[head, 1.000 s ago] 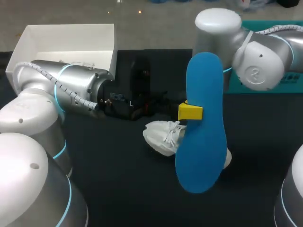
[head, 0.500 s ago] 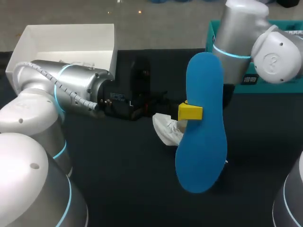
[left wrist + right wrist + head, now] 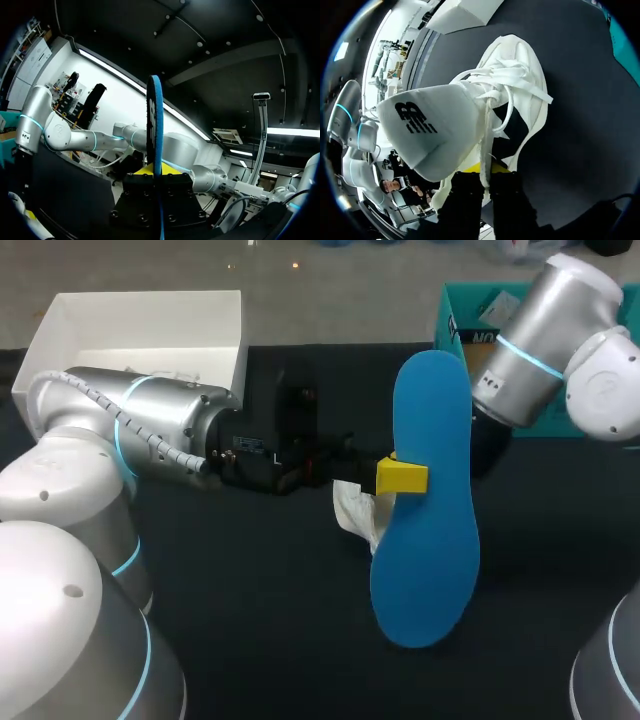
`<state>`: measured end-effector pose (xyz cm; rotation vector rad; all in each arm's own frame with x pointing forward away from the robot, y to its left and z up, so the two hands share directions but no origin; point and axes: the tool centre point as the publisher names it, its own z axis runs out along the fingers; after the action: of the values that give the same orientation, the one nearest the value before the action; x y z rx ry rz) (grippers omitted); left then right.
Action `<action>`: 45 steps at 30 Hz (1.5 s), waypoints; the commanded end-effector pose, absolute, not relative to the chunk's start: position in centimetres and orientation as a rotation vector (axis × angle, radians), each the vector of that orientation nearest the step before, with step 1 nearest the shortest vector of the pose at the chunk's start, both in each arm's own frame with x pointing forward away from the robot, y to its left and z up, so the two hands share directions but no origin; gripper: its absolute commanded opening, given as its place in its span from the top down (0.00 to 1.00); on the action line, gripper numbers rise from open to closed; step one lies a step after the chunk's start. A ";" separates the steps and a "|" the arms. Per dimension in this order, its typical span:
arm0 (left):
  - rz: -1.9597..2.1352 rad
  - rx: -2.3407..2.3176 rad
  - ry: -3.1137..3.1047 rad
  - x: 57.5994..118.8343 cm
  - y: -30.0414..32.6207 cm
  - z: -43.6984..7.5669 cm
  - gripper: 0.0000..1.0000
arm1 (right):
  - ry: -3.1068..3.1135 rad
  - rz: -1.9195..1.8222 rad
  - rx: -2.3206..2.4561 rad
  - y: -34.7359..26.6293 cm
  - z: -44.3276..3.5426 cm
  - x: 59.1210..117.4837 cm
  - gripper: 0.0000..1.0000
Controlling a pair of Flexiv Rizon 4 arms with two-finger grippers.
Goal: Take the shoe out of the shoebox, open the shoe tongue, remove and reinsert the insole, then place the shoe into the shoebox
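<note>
My left gripper (image 3: 402, 477) reaches in from the left and is shut on a blue insole (image 3: 425, 540), holding it upright above the table. In the left wrist view the insole (image 3: 155, 125) stands edge-on between that gripper's (image 3: 155, 172) yellow tips. A white shoe (image 3: 352, 508) sits mostly hidden behind the insole. My right arm (image 3: 535, 355) comes down from the back right, and the insole hides its gripper in the head view. The right wrist view shows the right gripper (image 3: 487, 172) shut on the shoe's tongue (image 3: 427, 135), with the shoe (image 3: 520, 75) and its laces hanging ahead of it.
An open white shoebox (image 3: 140, 325) stands at the back left of the black table (image 3: 250, 630). A teal box (image 3: 462, 325) sits at the back right, behind my right arm.
My right arm swung to the right, pulling the shoe up by its tongue so it tilts and shows less. The left arm and the insole have not moved.
</note>
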<state>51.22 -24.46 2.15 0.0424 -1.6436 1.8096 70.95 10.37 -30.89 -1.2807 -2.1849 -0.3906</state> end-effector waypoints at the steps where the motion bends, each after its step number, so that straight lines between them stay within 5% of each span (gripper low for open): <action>1: 1.877 0.330 -1.840 50.4 -25.0 2.6 1.00 | -1.878 -0.674 -1.349 10.4 -32.9 70.2 1.00; 26: 1.877 0.330 -1.840 50.4 -25.0 2.6 1.00 | -1.964 -0.640 -1.386 11.4 -35.4 70.0 1.00; 27: 1.877 0.330 -1.840 50.4 -25.0 2.6 1.00 | -1.957 -0.633 -1.389 11.3 -35.4 70.0 0.63; 28: 1.877 0.330 -1.840 50.4 -25.0 2.6 1.00 | -1.942 -0.637 -1.391 11.2 -35.2 70.0 0.00; 45: 1.877 0.330 -1.840 50.4 -25.0 2.6 1.00 | -1.664 -1.005 -1.169 6.9 -26.9 69.1 0.00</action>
<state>51.22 -24.46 2.15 0.0423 -1.6436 1.8096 70.39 8.27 -26.41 -1.1829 -1.7273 -0.9103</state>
